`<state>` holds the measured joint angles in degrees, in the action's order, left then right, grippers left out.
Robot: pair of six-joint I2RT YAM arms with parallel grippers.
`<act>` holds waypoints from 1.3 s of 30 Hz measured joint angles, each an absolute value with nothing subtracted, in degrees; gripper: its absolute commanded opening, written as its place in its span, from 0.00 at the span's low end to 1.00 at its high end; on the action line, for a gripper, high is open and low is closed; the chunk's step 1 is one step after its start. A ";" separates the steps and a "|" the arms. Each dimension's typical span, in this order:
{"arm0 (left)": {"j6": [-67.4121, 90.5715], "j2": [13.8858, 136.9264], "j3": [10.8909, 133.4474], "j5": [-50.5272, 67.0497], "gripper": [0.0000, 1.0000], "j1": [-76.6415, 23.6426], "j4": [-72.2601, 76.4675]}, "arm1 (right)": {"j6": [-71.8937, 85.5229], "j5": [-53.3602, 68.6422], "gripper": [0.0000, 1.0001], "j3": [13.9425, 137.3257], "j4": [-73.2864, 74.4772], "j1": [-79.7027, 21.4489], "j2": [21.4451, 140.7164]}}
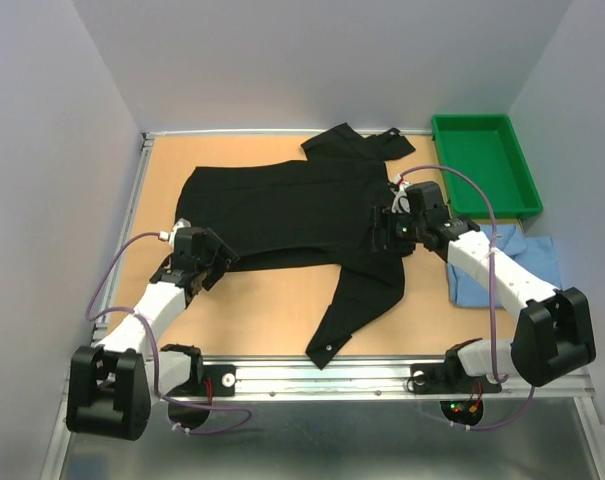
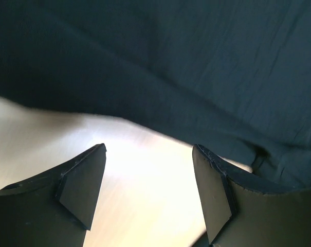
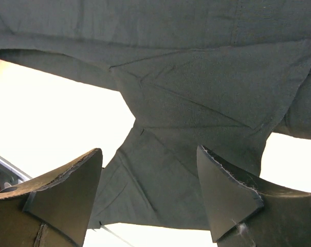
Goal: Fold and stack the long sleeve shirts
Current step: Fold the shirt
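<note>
Nearest the arm bases, one sleeve (image 1: 354,300) of the black shirt (image 1: 282,210) is trailing down toward the near edge of the table (image 1: 252,310), with a little white button showing at the cuff end. The shirt itself is lying spread flat across the middle of the wood and taking up most of it.

The left gripper (image 1: 220,258) is sitting low at the black shirt's near left corner, right by the hem. On the left wrist view its fingers (image 2: 80,180) are standing wide apart with just bare tabletop between them. The black cloth edge is running across just beyond the tips, so it's released and not gripping anything.

The right gripper (image 1: 384,232) is hovering over the black shirt's right side, about where that near sleeve is joining the body. From the right wrist view its fingers (image 3: 230,190) are spread too. Creased black cloth is lying under the gap, with nothing pinched between them as far as the view shows, so it's open-handed.

Off to the right of the black shirt, the light blue shirt (image 1: 537,255) is lying folded, partly hidden under the right arm. Farther back, to the right of the black shirt's far end, the green tray (image 1: 482,160) is sitting in the corner. A far flap (image 1: 357,142) of the black shirt is poking toward the back edge, and it's hard to say if it's collar or sleeve.
</note>
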<state>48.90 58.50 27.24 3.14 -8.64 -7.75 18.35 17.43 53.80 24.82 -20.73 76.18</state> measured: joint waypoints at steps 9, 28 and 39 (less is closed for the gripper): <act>48.40 73.56 33.23 1.61 0.77 -8.62 1.85 | 16.82 17.34 0.79 53.45 22.48 -20.71 75.79; 42.87 82.52 43.33 2.52 0.77 -2.83 -1.17 | 16.47 8.67 0.76 55.61 21.28 -20.71 84.88; 38.50 83.44 43.57 5.56 0.79 -2.26 -4.23 | 23.66 -0.32 0.78 53.30 25.85 -20.71 73.84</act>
<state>38.50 83.44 43.57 5.56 -2.26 -4.23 23.66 -0.32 53.30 25.85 -20.71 73.84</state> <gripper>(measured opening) 0.781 0.776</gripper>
